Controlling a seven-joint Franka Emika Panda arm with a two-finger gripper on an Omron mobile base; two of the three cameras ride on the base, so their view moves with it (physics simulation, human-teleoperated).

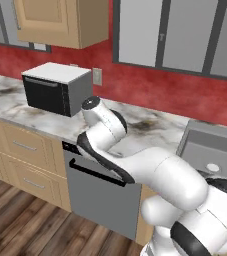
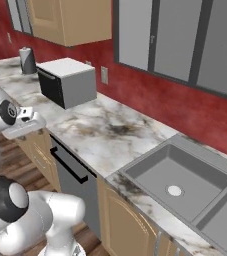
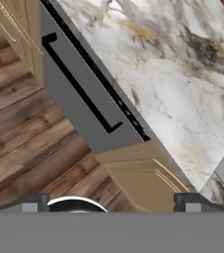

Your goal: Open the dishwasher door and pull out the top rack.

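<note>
My gripper (image 3: 111, 200), jaws spread wide, hovers above 1 closed dishwasher door (image 3: 79, 111) with 1 black bar handle (image 3: 79, 84).

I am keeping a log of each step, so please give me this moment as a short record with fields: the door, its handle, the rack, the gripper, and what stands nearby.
dishwasher door: shut, upright under the counter
handle: long black bar across the top of the door, not touched
top rack: behind the shut door, not pulled out yet
gripper: open, above the floor in front of the door, holding nothing
microwave: on the marble counter
sink: set in the counter
</note>
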